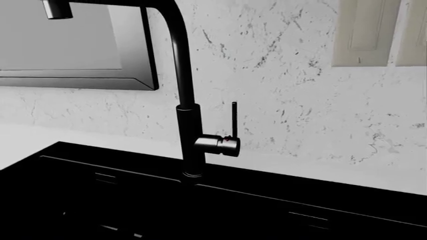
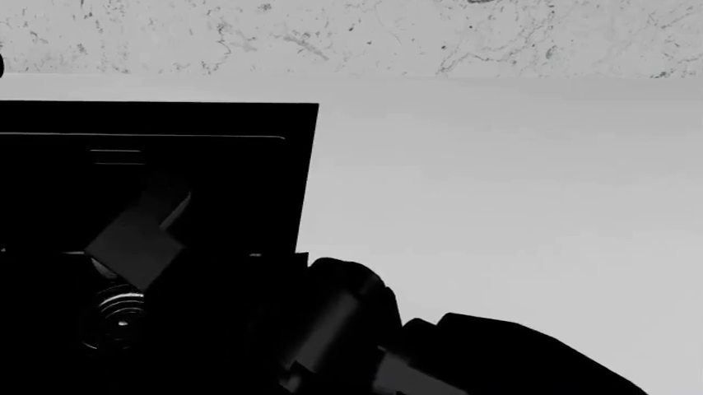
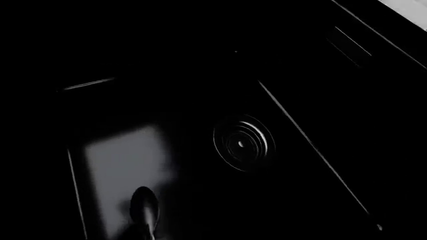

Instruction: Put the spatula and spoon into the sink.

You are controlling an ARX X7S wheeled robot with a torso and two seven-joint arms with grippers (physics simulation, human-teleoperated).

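So the pale counter [image 2: 495, 206] takes up most of the head view, with the black sink [image 2: 165, 119] at the left and, in the left wrist view, its tall tap [image 1: 183, 100] against the marble wall. A dark arm [image 2: 363, 329] reaches over the basin by the drain [image 3: 242, 142]. The spoon [image 3: 144, 207] lies in the sink, bowl showing. Spatula isn't visible anywhere. Can't tell either claw's state, neither one shows.

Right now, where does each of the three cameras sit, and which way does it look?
Left wrist view: near the left gripper, low over the sink, facing the tap and marble wall; no robot part shows.
Head view: above, looking down at the counter; dark arm shows below.
Right wrist view: over the basin, facing the drain and spoon; no gripper visible.
Shared: head and right wrist views both show the drain.
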